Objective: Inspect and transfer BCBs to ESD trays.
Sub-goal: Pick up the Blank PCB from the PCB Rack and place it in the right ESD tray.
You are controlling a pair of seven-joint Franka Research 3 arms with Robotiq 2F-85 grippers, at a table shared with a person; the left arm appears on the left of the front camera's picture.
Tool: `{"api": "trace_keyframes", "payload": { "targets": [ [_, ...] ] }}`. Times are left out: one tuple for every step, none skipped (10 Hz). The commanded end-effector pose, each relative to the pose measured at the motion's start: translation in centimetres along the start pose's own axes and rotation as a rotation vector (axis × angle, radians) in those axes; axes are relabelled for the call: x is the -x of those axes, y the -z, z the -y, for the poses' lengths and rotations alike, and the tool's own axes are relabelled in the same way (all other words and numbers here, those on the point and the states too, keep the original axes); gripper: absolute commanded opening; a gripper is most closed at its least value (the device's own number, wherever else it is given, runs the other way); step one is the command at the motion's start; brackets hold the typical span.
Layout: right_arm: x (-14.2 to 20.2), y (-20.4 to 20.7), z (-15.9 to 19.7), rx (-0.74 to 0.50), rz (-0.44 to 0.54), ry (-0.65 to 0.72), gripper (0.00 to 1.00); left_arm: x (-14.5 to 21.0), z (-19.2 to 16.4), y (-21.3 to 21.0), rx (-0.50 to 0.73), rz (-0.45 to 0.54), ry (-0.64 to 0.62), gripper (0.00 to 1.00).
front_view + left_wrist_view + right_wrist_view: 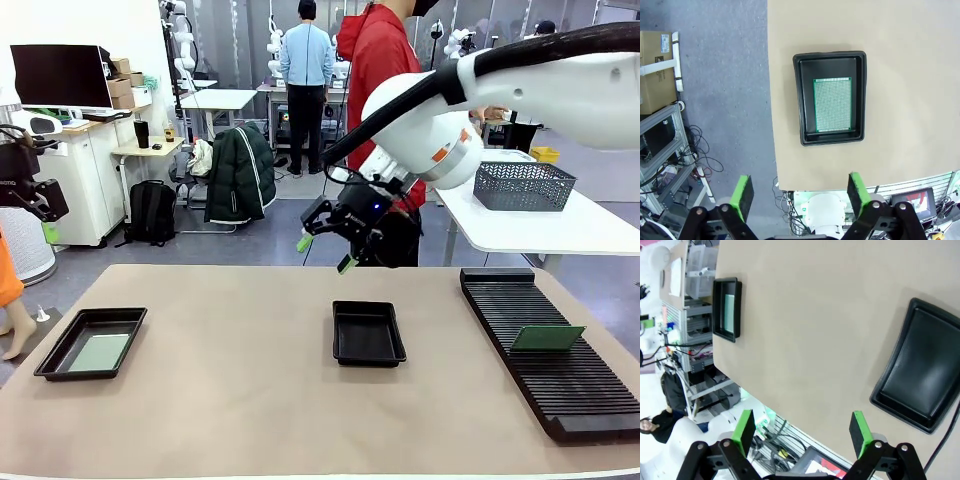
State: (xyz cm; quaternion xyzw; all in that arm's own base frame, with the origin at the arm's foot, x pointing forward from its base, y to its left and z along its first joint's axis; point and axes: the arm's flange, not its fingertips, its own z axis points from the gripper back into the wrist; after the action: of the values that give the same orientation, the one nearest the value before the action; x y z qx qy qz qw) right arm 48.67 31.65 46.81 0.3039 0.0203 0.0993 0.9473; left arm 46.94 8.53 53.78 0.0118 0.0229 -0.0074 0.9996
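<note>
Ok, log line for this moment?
left pincer: open, empty | right pincer: open, empty, raised near middle tray | left tray: one board | middle tray: empty | rack: another board

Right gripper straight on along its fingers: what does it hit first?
The right gripper would likely meet bare tan tabletop, between the empty shallow black plastic tray and the far black tray holding a green circuit board; depth is unclear.

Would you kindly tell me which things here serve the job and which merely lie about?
Job: left ESD tray with its BCB; empty middle ESD tray; second BCB leaning in the slotted rack.
Lying about: wire mesh basket; black backpack.
</note>
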Motion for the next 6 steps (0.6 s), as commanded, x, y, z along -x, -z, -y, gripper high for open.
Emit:
{"api": "trace_keyframes", "payload": {
  "targets": [
    [1.6,-5.0,1.3,0.068,0.005,-0.17,1.0,0.0,-0.1,0.0,0.0,0.005,-0.002,1.0],
    [1.8,-8.2,1.9,0.059,0.009,-0.269,1.0,0.0,-0.1,0.0,0.0,0.005,-0.002,1.0],
    [2.2,-11.6,2.4,0.065,0.019,-0.348,1.0,0.0,-0.1,0.0,0.0,0.005,-0.002,1.0],
    [2.3,-14.6,2.9,0.101,0.011,-0.431,1.0,0.0,-0.1,0.0,0.0,0.005,-0.002,1.0],
    [2.5,-18.0,3.8,0.116,0.029,-0.493,1.0,0.0,-0.1,0.0,0.0,0.005,-0.002,1.0],
    [2.9,-21.8,4.8,0.112,0.037,-0.547,1.0,0.0,-0.1,0.0,0.0,0.005,-0.002,1.0]
  ]
}}
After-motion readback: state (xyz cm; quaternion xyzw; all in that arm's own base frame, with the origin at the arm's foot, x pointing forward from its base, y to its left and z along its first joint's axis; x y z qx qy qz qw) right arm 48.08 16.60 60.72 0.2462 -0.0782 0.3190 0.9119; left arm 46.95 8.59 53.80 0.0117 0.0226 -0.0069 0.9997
